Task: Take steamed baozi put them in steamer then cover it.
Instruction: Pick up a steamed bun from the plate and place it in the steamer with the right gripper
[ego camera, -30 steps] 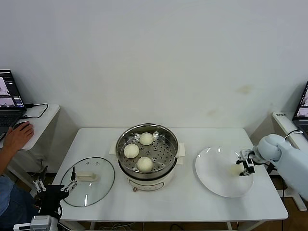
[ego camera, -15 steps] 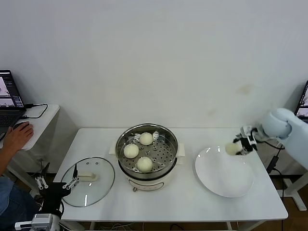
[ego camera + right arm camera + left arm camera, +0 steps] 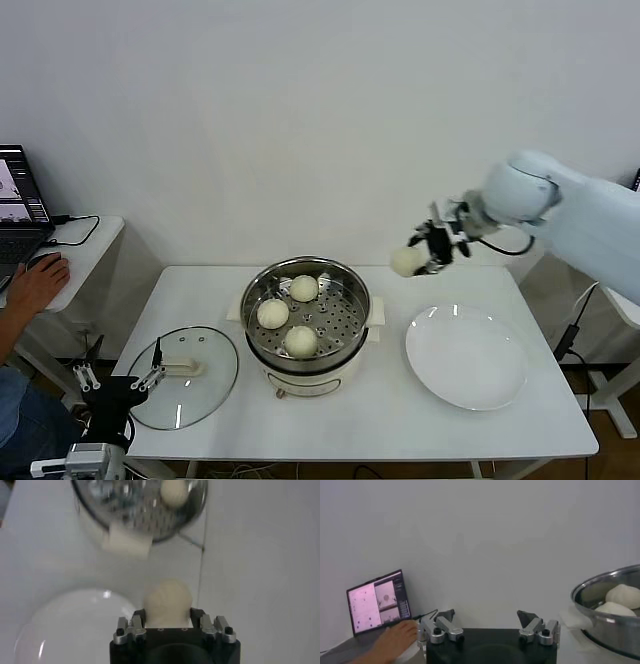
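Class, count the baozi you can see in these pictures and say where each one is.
4. Three lie on the perforated tray of the steamer: back, left, front. The fourth baozi is held by the right gripper, in the air between steamer and plate. None seems hidden.

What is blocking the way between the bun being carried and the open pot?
Nothing visible. The right end effector holds the bun in the air beside the uncovered pot; the lid lies aside on the table.

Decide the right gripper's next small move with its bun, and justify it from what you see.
Probably carry the baozi leftward over the steamer. The right gripper grips it in the air, right of the pot; the tray's right side looks free beside three buns.
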Robot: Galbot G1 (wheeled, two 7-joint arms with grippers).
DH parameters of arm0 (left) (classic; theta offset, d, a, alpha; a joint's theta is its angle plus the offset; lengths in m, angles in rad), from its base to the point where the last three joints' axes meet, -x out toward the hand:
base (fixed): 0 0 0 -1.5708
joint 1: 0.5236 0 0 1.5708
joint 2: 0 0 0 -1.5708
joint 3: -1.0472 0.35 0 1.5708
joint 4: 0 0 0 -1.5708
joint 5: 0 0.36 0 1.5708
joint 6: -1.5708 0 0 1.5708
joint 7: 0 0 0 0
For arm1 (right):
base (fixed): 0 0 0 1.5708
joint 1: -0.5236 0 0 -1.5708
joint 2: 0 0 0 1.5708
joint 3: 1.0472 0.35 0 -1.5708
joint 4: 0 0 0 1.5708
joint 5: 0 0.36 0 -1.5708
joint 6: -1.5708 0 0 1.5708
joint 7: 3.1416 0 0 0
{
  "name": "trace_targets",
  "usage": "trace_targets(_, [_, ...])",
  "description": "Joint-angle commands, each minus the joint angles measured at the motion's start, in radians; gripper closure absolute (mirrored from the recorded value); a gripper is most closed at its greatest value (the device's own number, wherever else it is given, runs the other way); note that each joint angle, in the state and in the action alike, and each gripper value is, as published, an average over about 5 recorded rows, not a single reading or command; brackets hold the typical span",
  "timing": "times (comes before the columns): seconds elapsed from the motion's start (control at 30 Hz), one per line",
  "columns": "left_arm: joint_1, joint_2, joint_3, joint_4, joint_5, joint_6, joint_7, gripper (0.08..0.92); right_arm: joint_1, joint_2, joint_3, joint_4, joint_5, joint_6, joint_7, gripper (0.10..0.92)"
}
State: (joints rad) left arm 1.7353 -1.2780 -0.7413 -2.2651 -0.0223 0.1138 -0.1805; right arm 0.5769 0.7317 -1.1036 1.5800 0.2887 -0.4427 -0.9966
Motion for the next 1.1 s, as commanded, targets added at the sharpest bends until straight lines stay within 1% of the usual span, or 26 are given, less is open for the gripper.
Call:
trace_targets(0.03, [0.002, -0.004, -0.004, -0.006, 0.001, 0.0, 0.0, 0.177, 0.023, 0.21, -0.114, 0.003, 0.199, -0.178, 0.119, 0.465])
trace_targets(0.3, [0.006, -0.015, -0.005, -0.006, 0.004, -0.001, -0.002, 0.177, -0.132, 0.33, -0.098, -0.131, 0.203, -0.267, 0.214, 0.465])
trace_targets(0.53, [0.006, -0.019, -0.004, -0.003, 0.005, -0.004, -0.003, 0.177, -0.206, 0.384, -0.064, -0.218, 0.198, -0.284, 0.253, 0.465])
trace_targets(0.9, [0.006, -0.019, -0.003, 0.0, 0.005, -0.008, -0.003, 0.177, -0.232, 0.386, -0.055, -0.236, 0.156, -0.285, 0.267, 0.465])
trace_targets(1.1, [0.005, -0.023, 0.001, -0.002, 0.006, -0.008, -0.003, 0.177, -0.23, 0.37, -0.047, -0.213, 0.156, -0.285, 0.26, 0.46])
